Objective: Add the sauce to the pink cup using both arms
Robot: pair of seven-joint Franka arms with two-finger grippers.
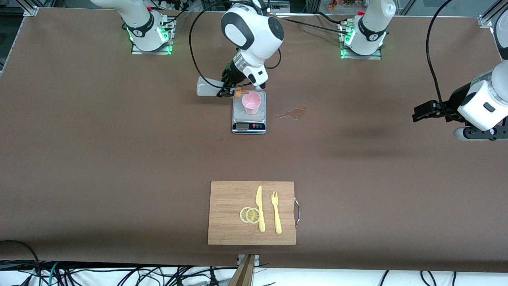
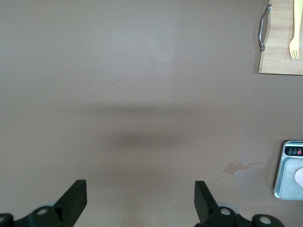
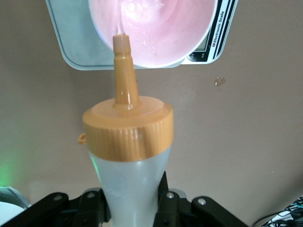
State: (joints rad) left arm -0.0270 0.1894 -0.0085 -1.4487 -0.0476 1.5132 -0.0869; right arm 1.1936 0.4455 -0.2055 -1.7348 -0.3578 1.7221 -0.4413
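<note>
The sauce [image 1: 210, 87] bottle, translucent whitish with an orange nozzle cap [image 3: 127, 126], lies tipped nearly on its side in the air, clamped in the right gripper [image 1: 227, 88], its nozzle tip over the rim of the pink cup [image 1: 251, 102]. The pink cup, pale, tapered and round-rimmed, stands upright on the scale [image 1: 249, 126]; a thin clear stream runs from the nozzle into it.

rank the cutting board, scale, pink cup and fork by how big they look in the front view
1. cutting board
2. scale
3. fork, longer than the cup but much thinner, so these two are a close call
4. pink cup, standing on the scale
</note>
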